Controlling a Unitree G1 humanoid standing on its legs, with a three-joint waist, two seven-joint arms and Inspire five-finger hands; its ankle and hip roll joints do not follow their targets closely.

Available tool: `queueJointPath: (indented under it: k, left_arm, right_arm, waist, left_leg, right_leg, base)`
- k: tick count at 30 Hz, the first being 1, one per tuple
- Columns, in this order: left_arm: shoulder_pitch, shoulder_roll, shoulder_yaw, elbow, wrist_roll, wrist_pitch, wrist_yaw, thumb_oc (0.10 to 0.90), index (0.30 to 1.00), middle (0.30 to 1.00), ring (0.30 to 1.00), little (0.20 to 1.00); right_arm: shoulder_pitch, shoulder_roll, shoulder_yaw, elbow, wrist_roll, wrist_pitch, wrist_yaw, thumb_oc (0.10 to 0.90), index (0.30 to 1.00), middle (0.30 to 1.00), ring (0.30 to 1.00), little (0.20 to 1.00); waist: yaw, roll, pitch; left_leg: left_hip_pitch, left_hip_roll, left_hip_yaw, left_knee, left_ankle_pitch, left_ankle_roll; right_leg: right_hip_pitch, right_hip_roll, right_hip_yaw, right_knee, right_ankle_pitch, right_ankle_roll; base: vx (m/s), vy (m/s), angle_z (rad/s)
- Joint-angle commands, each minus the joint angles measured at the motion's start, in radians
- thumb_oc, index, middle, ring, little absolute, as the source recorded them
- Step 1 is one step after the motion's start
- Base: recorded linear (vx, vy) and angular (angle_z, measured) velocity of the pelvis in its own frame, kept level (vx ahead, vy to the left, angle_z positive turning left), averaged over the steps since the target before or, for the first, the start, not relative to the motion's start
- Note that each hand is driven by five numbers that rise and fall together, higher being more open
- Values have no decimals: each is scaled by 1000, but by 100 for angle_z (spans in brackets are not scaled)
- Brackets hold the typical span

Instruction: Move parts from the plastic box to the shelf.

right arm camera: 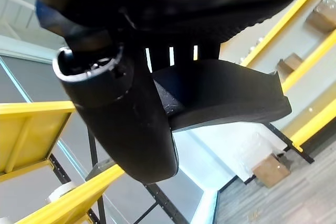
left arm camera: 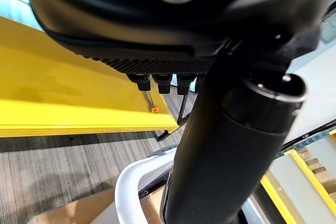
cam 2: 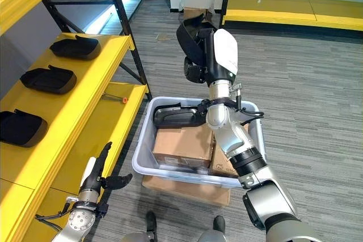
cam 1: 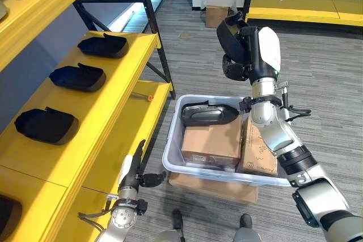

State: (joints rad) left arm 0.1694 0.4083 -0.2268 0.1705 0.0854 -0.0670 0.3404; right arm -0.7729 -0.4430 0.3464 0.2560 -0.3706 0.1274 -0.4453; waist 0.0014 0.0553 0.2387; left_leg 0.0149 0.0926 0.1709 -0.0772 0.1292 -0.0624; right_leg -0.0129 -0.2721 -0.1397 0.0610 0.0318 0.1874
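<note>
My right hand (cam 1: pixel 237 56) is raised above the pale plastic box (cam 1: pixel 170 158), its fingers and thumb (right arm camera: pixel 131 124) curled round a black moulded part (right arm camera: pixel 226 98). That part (cam 1: pixel 227 31) sticks out from the hand toward the yellow shelf (cam 1: pixel 122 77). A second black part (cam 1: pixel 207 114) lies in the box on top of a cardboard carton (cam 1: pixel 212 140). Four black parts (cam 1: pixel 103 45) (cam 1: pixel 76 77) (cam 1: pixel 45 126) lie in a row on the shelf. Low beside the shelf's front edge, my left hand (cam 1: pixel 133 174) has straight fingers and holds nothing.
A second carton (cam 1: pixel 258 152) stands in the box, and flat cardboard (cam 1: pixel 215 188) lies under it. A small orange-tipped tool (cam 1: pixel 148 98) rests on the lower shelf board. Black shelf posts (cam 1: pixel 154 32) rise behind. Another yellow rack (cam 1: pixel 306 5) and a cardboard box (cam 1: pixel 215 15) stand beyond the grey carpet.
</note>
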Motion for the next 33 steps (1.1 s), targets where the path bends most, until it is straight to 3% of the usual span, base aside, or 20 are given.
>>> queueJointPath:
  k: [1,9,13,15,18,20,21,22,23,25,26,27,28,31,33]
  left_arm:
    - [8,37,63,-84,22,-67,33,900,1000,1000,1000,1000]
    - [28,31,85,-109,19,-71,25,900,1000,1000,1000,1000]
    - [41,29,93,-116,9,-75,16,900,1000,1000,1000,1000]
    - [57,30,109,-134,-14,-68,12,900,1000,1000,1000,1000]
    - [65,32,113,-144,-19,-63,17,900,1000,1000,1000,1000]
    - [86,29,124,-155,-17,-61,21,900,1000,1000,1000,1000]
    - [108,26,145,-162,-23,-60,24,900,1000,1000,1000,1000]
    - [109,26,145,-164,-23,-59,23,900,1000,1000,1000,1000]
    - [117,19,154,-170,-38,-65,25,900,1000,1000,1000,1000]
    - [120,13,151,-174,-40,-66,16,900,1000,1000,1000,1000]
    - [103,15,131,-166,-50,-67,0,900,1000,1000,1000,1000]
    - [102,16,131,-166,-50,-67,0,900,1000,1000,1000,1000]
    - [85,33,110,-170,-58,-79,-20,900,1000,1000,1000,1000]
    - [68,39,101,-178,-62,-93,-23,900,1000,1000,1000,1000]
    - [50,32,92,-183,-73,-89,-22,900,1000,1000,1000,1000]
  right_arm:
    - [-97,-39,13,-100,-85,-129,-20,400,300,300,300,300]
    - [-108,-119,34,-141,-118,-144,28,400,300,300,300,300]
    - [-139,-157,62,-150,-110,-159,53,400,300,300,300,300]
    - [-174,-187,91,-160,-109,-167,67,400,300,300,300,300]
    - [-195,-200,105,-175,-113,-175,70,400,300,300,300,300]
    - [-209,-208,120,-186,-116,-184,75,400,300,300,300,300]
    - [-221,-229,133,-187,-113,-192,78,400,300,300,300,300]
    - [-223,-230,134,-186,-113,-192,78,400,300,300,300,300]
    - [-240,-253,142,-195,-114,-192,73,400,300,300,300,300]
    - [-241,-270,141,-192,-116,-193,74,400,300,300,300,300]
    - [-223,-291,123,-197,-114,-196,68,400,300,300,300,300]
    - [-222,-293,121,-197,-114,-196,68,400,300,300,300,300]
    - [-217,-304,117,-181,-118,-191,53,400,300,300,300,300]
    - [-230,-303,117,-162,-114,-186,36,400,300,300,300,300]
    - [-225,-277,105,-158,-107,-179,25,400,300,300,300,300]
  waist:
    - [6,-47,-179]
    - [6,-11,-186]
    - [9,12,-185]
    - [13,19,-168]
    - [24,22,-142]
    - [41,25,-122]
    - [68,23,-107]
    - [66,24,-109]
    - [100,20,-98]
    - [113,15,-96]
    - [121,-1,-83]
    - [120,0,-83]
    - [108,-14,-77]
    - [84,-22,-76]
    - [56,-33,-98]
  left_leg:
    - [88,39,-27,6,-90,7]
    - [87,52,-36,25,-69,-2]
    - [81,72,-45,37,-25,-17]
    - [59,103,-65,99,0,-23]
    - [37,126,-84,139,26,-29]
    - [22,146,-100,126,70,-42]
    - [-6,162,-128,79,147,-72]
    - [-7,162,-132,71,154,-73]
    - [-55,146,-144,11,220,-107]
    - [-93,133,-157,6,249,-117]
    - [-140,132,-116,43,265,-139]
    - [-146,133,-119,47,266,-137]
    - [-128,159,-79,141,226,-139]
    - [-98,187,-78,257,196,-135]
    - [-23,211,-84,352,160,-125]
  right_leg:
    - [-44,51,7,44,-2,-22]
    - [-35,63,8,67,-38,-38]
    - [-30,81,-2,87,-70,-52]
    - [-38,104,-17,153,-121,-82]
    - [-53,119,-37,201,-147,-101]
    - [-69,128,-61,220,-161,-109]
    - [-78,132,-86,211,-164,-111]
    - [-80,132,-90,210,-163,-111]
    - [-68,111,-124,175,-165,-103]
    - [-52,101,-145,134,-147,-101]
    - [-19,75,-192,73,-117,-99]
    - [-18,77,-195,66,-109,-99]
    - [-13,56,-239,22,-72,-103]
    - [-21,41,-269,-6,-39,-109]
    - [-33,38,-315,-14,-26,-115]
  base:
    - [-31,-86,-7]
    - [-27,-75,-7]
    - [-45,-136,-1]
    - [-66,-233,-3]
    - [-88,-184,4]
    - [-139,-200,13]
    - [-155,-197,10]
    - [-213,-189,5]
    - [-140,-117,27]
    - [-180,-126,65]
    - [-172,-95,74]
    - [-373,-213,118]
    - [-310,-129,127]
    - [-270,-82,106]
    - [-171,-29,107]
